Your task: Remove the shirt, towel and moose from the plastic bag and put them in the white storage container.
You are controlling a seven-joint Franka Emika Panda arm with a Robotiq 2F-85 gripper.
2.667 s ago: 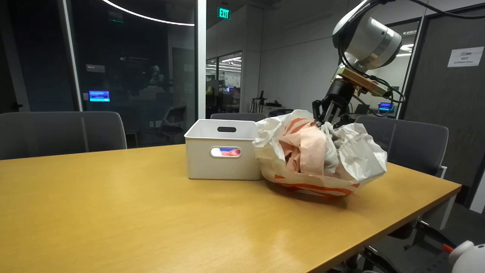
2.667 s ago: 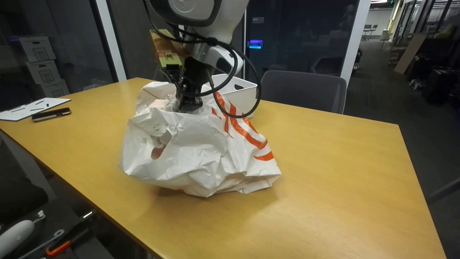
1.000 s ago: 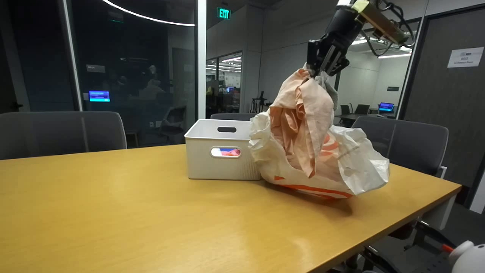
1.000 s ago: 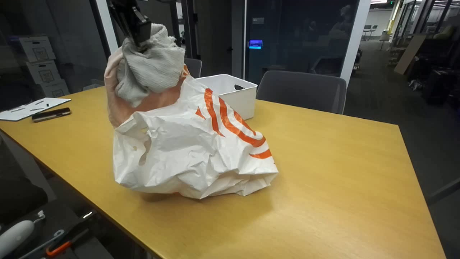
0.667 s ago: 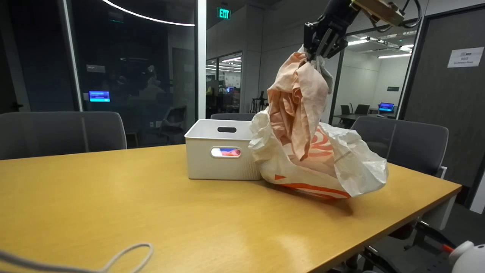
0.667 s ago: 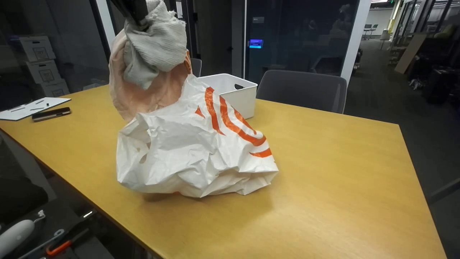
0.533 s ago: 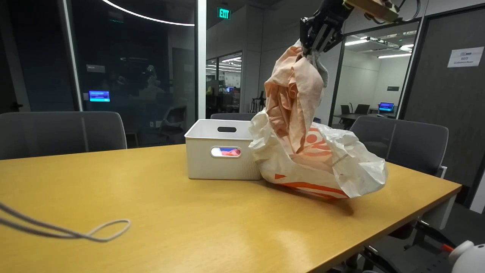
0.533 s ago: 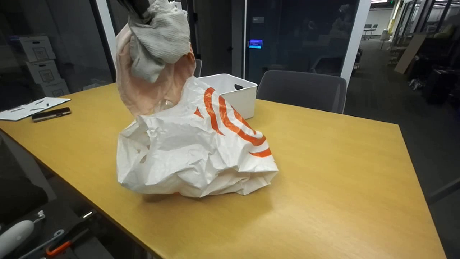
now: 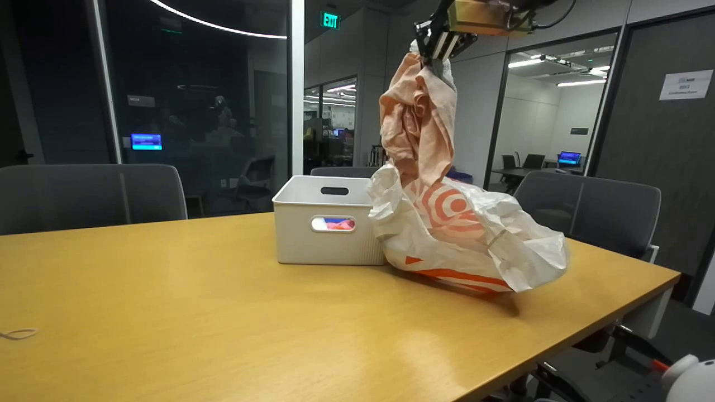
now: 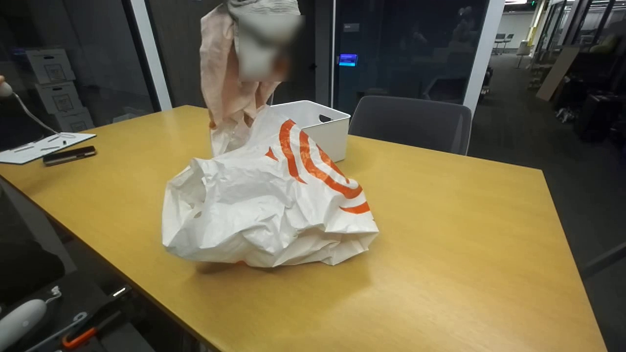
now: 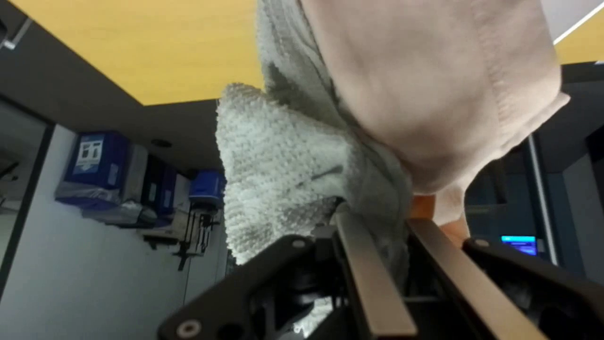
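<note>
My gripper (image 9: 434, 58) is high above the plastic bag, shut on bunched cloth. The grey towel (image 11: 283, 160) runs between its fingers (image 11: 373, 283) in the wrist view. The peach shirt (image 9: 419, 123) hangs gathered from the same grip, its lower end down at the mouth of the bag. The crinkled white plastic bag (image 10: 264, 210) with orange-red print slumps on the table. Against it stands the white storage container (image 9: 329, 240), with something pink (image 9: 339, 224) showing through its handle hole. In an exterior view the towel (image 10: 266, 7) is partly blurred. The moose is hidden or out of view.
A thin cord loop (image 9: 21, 333) shows above the table's near left. A white board (image 10: 46, 146) and a dark slim object (image 10: 70, 155) lie near a table edge. Chairs (image 10: 411, 122) surround the wooden table (image 9: 195, 312).
My gripper has risen out of the bag, lifting towel and shirt, and has shifted toward the container's side. The bag's mouth has sagged. A cord loop came into view and drew back.
</note>
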